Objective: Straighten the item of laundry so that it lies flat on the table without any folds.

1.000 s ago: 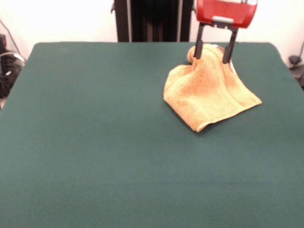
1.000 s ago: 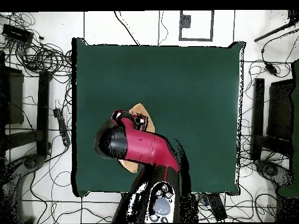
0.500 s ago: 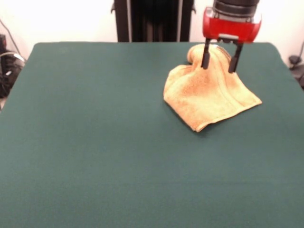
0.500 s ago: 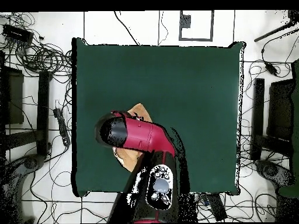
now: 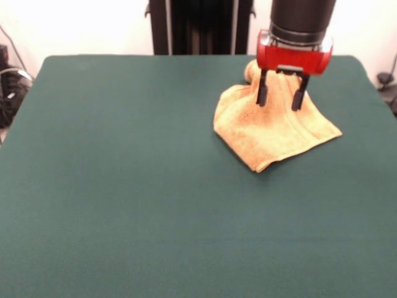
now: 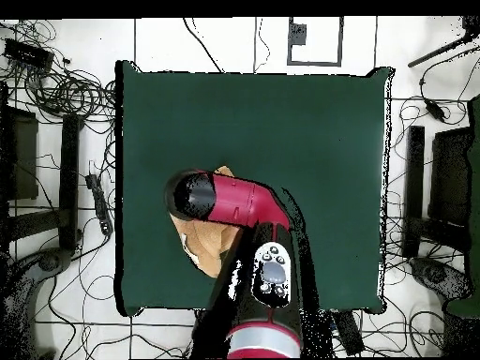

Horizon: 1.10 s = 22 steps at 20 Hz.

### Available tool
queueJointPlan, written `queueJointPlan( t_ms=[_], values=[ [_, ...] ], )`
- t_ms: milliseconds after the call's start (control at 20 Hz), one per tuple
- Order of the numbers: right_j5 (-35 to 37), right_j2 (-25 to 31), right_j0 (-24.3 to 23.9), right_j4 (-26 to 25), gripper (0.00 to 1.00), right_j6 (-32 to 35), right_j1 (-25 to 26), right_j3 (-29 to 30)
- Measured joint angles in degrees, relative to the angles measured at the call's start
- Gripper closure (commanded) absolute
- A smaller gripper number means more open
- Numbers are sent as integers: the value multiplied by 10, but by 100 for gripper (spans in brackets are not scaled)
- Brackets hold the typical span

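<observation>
- Hanging over the towel (image 5: 273,127), the gripper (image 5: 280,100) points straight down, with its red body and the black cylinder of the arm (image 5: 302,18) above it.
- Its two dark fingers (image 5: 262,94) stand apart with nothing between them; the jaws are open. Whether the tips touch the cloth cannot be told.
- The orange-tan terry towel lies bunched in a folded, tent-like heap on the dark green table (image 5: 124,186), toward the far right part of the top in the front view.
- One corner points toward the camera, another spreads out to the right, and a rounded lump of cloth shows behind the gripper.
- From overhead, the red arm (image 6: 239,202) covers part of the towel (image 6: 208,248); a large tan part shows below it, near the table's (image 6: 309,141) left side in that view.
</observation>
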Motion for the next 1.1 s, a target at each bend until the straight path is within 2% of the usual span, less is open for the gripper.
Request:
queueJointPlan(
  t_ms=[250, 1100],
  values=[
    [0, 16, -19, -10, 0, 0, 8, -23],
    [0, 18, -17, -12, 0, 0, 27, -54]
  ],
)
